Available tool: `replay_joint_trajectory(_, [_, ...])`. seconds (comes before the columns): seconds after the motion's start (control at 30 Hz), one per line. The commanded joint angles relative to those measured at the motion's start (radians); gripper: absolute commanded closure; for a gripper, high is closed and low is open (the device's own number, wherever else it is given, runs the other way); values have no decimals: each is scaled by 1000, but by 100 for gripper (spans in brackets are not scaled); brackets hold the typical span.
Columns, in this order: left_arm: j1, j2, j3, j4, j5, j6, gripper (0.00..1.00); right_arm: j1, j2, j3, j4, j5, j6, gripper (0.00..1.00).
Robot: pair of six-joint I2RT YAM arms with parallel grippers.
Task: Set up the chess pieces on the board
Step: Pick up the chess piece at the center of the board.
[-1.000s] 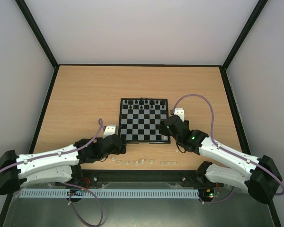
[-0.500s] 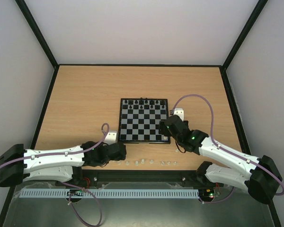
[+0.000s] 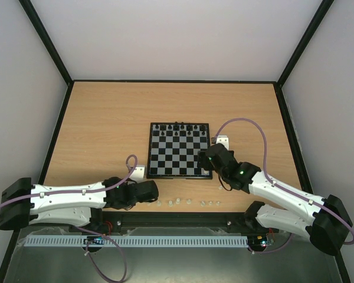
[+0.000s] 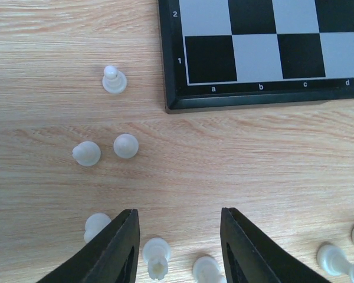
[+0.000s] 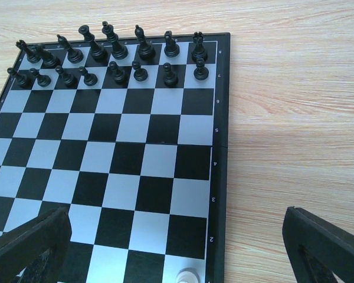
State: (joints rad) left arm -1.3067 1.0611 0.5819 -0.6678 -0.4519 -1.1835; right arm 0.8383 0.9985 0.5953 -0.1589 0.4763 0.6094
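Observation:
The board lies mid-table with black pieces on its two far rows. Several pale chess pieces lie in a loose row on the wood in front of it. My left gripper is down at the left end of that row. In the left wrist view its jaws stand apart with an upright piece just inside the left finger and another piece between the fingers; neither looks pinched. My right gripper hovers wide open over the board's near right corner, where one white piece stands on a square.
More pale pieces lie around the left fingers: an upright pawn, two more standing, one outside the left finger, others at the right. The board's corner is just ahead. Black pieces fill the far rows.
My left arm has swung toward the near edge and come down over the left end of the piece row, and its jaws have narrowed. The right arm has not moved.

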Motion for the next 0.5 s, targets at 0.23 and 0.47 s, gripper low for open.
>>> replay_joint_trajectory(0.23, [-28,16,-41,-40,43,-45,71,4,-14,-12,1,-5,-7,1])
replay_joint_trajectory(0.47, [-44,29,-59,-36,57,-60,71,4,-9,-12,2,-7,-7,1])
